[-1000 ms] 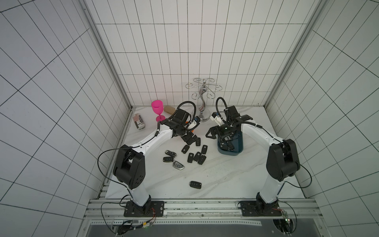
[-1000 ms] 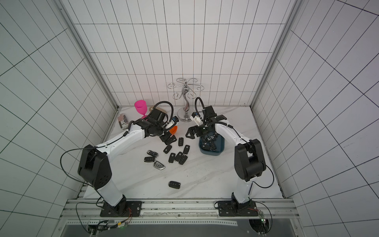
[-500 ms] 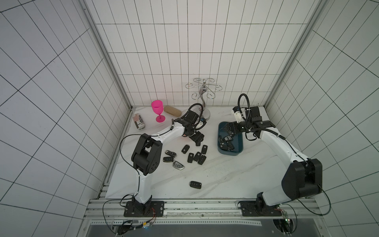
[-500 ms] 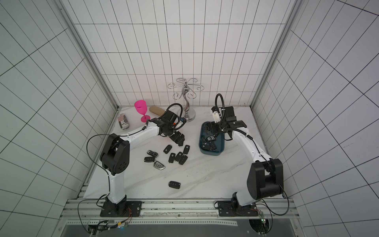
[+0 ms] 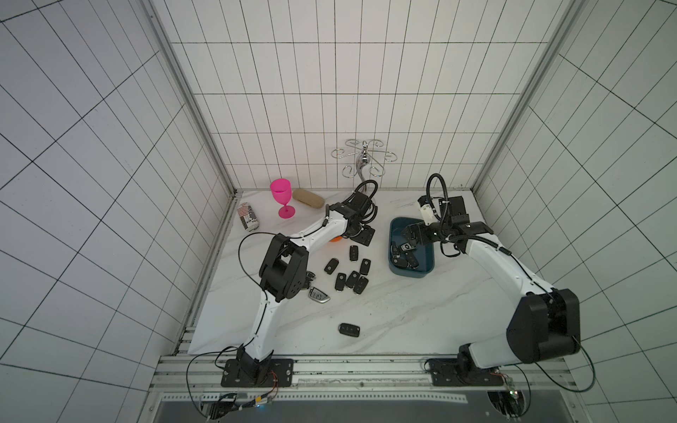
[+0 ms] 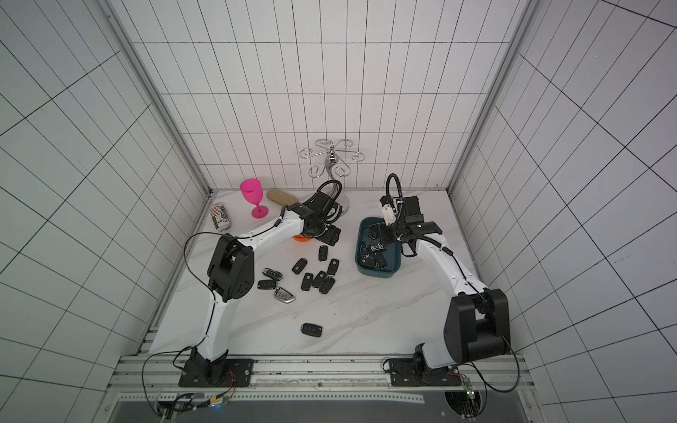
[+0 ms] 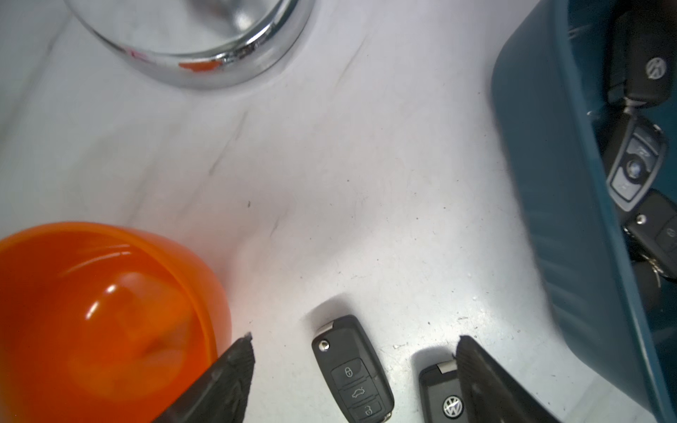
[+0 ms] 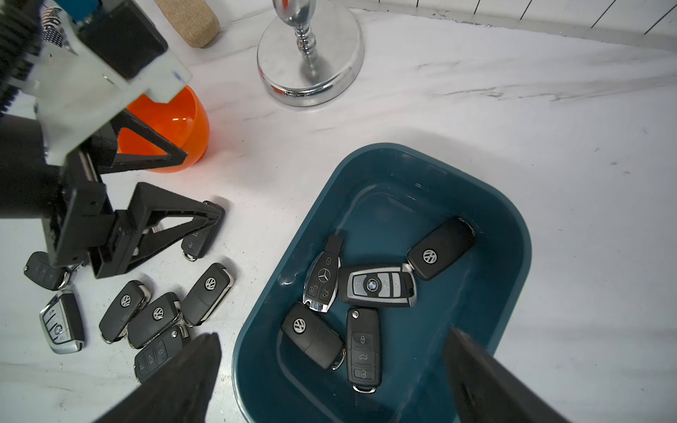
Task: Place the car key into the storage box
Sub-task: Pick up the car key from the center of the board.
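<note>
Beside the orange bowl [image 7: 91, 293], left jaws are held wide over a car key [image 7: 352, 370]; centring clear of the neighbouring key [image 7: 437, 392] is advised. Right jaws wide, empty.

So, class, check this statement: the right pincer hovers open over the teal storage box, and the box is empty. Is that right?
Not quite. The storage box is not empty: the right wrist view shows five car keys lying in it. The rest stands: the right pincer hovers open over the box.
</note>
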{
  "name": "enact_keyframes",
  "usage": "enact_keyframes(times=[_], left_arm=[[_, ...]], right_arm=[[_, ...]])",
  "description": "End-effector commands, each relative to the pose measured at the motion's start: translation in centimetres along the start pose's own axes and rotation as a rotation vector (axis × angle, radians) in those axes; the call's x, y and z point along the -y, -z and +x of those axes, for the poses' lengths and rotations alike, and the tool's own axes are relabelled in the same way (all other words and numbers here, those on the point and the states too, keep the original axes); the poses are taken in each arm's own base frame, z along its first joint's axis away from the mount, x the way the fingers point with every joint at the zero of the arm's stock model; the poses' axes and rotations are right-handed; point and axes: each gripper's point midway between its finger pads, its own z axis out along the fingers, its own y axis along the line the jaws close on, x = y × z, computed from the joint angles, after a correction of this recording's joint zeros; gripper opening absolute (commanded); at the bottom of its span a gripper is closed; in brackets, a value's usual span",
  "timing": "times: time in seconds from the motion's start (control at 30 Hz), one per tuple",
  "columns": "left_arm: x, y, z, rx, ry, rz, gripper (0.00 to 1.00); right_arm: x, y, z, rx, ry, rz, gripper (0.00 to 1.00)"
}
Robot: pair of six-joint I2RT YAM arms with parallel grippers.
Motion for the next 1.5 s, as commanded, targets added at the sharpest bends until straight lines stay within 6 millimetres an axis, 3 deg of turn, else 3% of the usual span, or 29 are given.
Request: enact_keyframes(times=[0.0,0.3,0.7,1.47], left_arm=[[-1.0,0.4,0.5,0.005,0.11,-0.094,0.84],[-0.3,0.9,1.1,0.038,0.142,-0.108,0.81],[0.1,-1.3,2.5,-0.004,0.148,-0.125,0.72],[0.7,-4.6,5.2,-0.08,0.153,-0.108,0.65]], right_arm=[[0.2,0.4,0.1,0.021,0.005,0.004,0.99],[0.2,0.4,0.1,0.026,0.003,0.001,0.99],[0.5,0.6,0.5,0.029,-0.012,-0.002,0.99],[0.4,0.5,0.7,0.033,-0.029,-0.029,0.99]])
